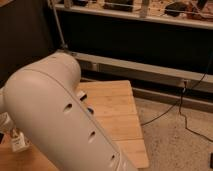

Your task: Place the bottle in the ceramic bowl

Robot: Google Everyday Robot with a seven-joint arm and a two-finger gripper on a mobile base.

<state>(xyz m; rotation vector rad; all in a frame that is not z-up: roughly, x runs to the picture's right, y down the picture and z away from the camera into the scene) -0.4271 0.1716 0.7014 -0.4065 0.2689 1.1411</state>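
White arm (55,115) fills the view, end effector (12,131) clenched at the worktop's (116,111) near-left corner, right by the bottle (19,143).

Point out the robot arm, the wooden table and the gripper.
robot arm (55,117): camera view, white casing.
wooden table (117,112): camera view, bare top right of the arm.
gripper (13,133): camera view, lower left edge, mostly hidden behind the arm.

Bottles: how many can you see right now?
1. The small white bottle is at lower left, right by the gripper. The big white arm hides much of the table, so others may be hidden.
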